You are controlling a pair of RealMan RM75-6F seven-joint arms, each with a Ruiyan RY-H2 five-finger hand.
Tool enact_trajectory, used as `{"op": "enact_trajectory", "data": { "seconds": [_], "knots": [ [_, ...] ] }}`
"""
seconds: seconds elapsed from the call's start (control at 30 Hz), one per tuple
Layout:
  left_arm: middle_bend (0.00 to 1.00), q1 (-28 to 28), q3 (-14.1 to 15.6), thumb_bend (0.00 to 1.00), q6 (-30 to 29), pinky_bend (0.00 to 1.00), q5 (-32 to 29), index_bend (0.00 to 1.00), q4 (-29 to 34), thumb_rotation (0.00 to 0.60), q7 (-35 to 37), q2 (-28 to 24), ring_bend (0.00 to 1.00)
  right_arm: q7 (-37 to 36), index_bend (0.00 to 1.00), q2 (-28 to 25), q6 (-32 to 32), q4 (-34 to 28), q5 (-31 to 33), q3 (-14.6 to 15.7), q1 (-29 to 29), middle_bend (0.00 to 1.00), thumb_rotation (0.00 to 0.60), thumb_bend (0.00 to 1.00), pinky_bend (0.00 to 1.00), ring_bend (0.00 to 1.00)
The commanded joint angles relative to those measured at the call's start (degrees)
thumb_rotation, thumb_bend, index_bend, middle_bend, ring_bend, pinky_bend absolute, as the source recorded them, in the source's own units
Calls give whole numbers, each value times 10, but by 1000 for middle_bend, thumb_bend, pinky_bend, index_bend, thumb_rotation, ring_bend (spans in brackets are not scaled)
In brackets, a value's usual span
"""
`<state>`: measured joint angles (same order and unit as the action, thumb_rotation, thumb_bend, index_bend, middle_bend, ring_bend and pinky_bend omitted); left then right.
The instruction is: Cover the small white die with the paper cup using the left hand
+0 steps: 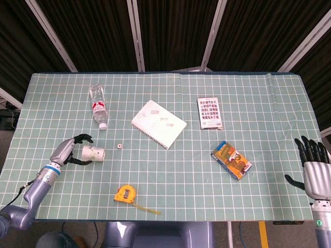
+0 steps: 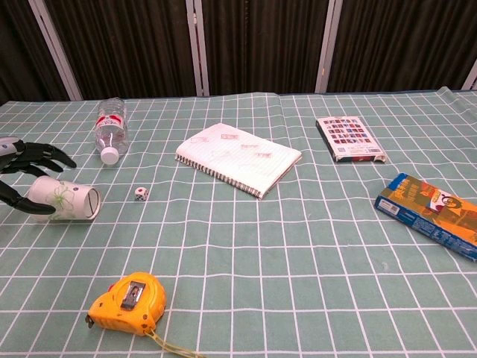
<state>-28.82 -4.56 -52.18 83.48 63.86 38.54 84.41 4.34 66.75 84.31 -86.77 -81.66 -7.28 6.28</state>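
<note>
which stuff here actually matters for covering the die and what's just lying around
For the job:
- paper cup, on its side, base toward the die
- small white die, uncovered on the mat
- left hand, fingers around the cup

Just lying about:
- water bottle
- spiral notebook
- card box
- blue snack box
- yellow tape measure
- right hand, idle at the table's edge

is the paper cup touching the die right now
Apart. In the chest view a strip of bare mat separates the cup, lying on its side between the left hand's open fingers, from the die.
</note>
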Motion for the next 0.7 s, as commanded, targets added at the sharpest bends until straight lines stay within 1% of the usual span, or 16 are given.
{"op": "enact_trajectory", "data": {
  "seconds": [0.03,0.07,0.13,0.17,0.27,0.3,0.37,0.4,0.43,0.5,0.57,0.63,0.7],
  "knots": [
    [0,5,10,0,-50,0,25,0,8,600,-66,-12,0,0,0,0,-1,-1,0,0,0,0,600,0,0,0],
    [0,7,11,0,-62,0,31,0,17,600,-95,-18,0,1,0,-1,-1,-2,1,0,1,0,600,0,0,0],
    [0,11,9,0,-98,0,43,0,38,600,-189,-26,0,1,0,-1,-2,-3,0,0,1,0,600,0,0,0],
    [0,14,6,0,-117,0,44,0,53,600,-260,-28,0,1,0,-1,-2,-4,0,1,1,0,600,0,0,0],
    [0,19,1,0,-137,0,37,19,89,600,-408,-25,0,-1,0,-2,-2,-5,-1,1,1,0,600,0,0,0],
    [0,19,0,0,-139,0,35,55,97,600,-447,-24,0,-1,0,-3,-2,-5,-1,1,1,0,600,0,0,0],
    [0,17,-3,0,-141,2,24,119,119,600,-571,-19,0,-2,0,-3,-2,-5,-1,1,1,0,600,0,0,0],
    [1,9,-3,0,-149,9,36,136,115,600,-665,-5,1,-4,0,-4,-3,-4,0,1,1,0,600,0,0,0],
    [4,9,-8,0,-153,17,24,139,122,600,-732,12,3,-5,0,-4,-4,-4,0,1,1,0,600,0,0,0],
    [10,8,-12,0,-153,35,9,141,129,600,-789,27,11,-6,0,-5,-4,-3,1,1,1,0,600,0,0,0],
    [30,1,-15,0,-143,63,-8,164,135,600,-855,44,37,-5,0,-5,-4,-3,3,0,1,0,600,0,0,0],
    [64,-6,-16,0,-131,101,-23,203,139,600,-893,54,77,-4,0,-6,-3,-3,4,0,0,0,600,0,0,0],
    [72,-11,-18,0,-125,115,-35,217,139,600,-921,63,84,-4,0,-6,-3,-3,5,0,0,0,600,0,0,0]
  ]
}}
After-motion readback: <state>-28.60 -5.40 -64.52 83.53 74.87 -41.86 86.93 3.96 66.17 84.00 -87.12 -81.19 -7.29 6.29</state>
